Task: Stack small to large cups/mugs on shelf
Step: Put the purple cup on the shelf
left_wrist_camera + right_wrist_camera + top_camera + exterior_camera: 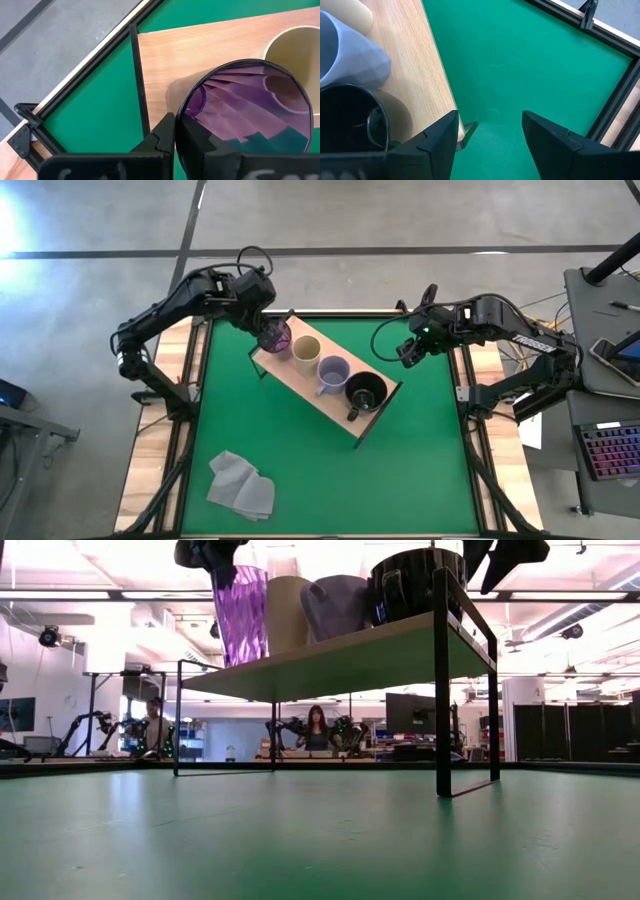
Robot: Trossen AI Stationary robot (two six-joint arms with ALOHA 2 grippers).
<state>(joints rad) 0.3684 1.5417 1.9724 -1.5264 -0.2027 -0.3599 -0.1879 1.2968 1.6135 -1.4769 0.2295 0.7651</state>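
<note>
With the purple tumbler (274, 336) pinched at its rim by the left gripper (266, 332) — sits at the shelf's (308, 383) far-left end, cream cup (306, 354) just beside; right gripper (409, 352) half open, empty.

**A bright workshop behind the table**

The floor (400, 220) is grey concrete crossed by dark lines. Beyond the table, 2 people (317, 730) sit at benches. Ceiling lights (130, 565) glare overhead. A keyboard (610, 452) sits on a side desk.

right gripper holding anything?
No, the right gripper is open over bare green mat, beside the shelf, with nothing between its fingers.
</note>
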